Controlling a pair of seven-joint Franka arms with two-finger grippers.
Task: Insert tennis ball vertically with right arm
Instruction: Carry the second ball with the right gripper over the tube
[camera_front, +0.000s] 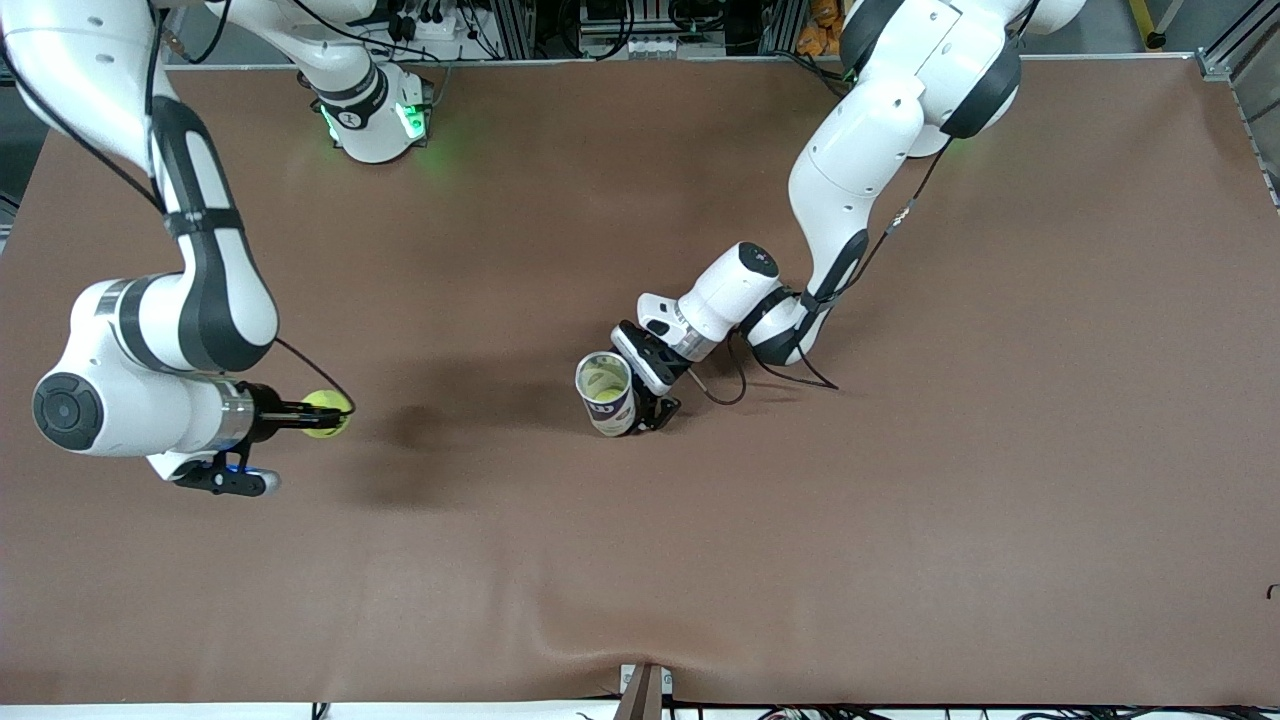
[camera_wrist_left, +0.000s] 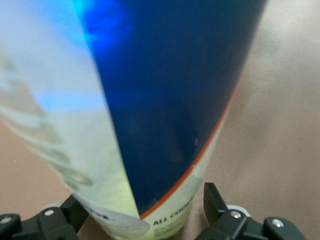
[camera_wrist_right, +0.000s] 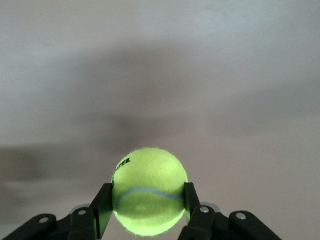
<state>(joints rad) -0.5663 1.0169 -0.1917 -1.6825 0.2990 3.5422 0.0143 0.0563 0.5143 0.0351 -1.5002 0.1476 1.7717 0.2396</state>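
Right gripper (camera_front: 325, 414) clamped on the tennis ball (camera_front: 326, 414), held above the brown table (camera_front: 1000, 500) at the right arm's end. Left gripper (camera_front: 640, 405) mid-table, fingers (camera_wrist_left: 215, 200) against both sides of the upright open can (camera_front: 606, 392).

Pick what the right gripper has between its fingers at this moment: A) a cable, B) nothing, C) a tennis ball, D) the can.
C: the right gripper is shut on the yellow tennis ball, while the can sits in the left gripper.
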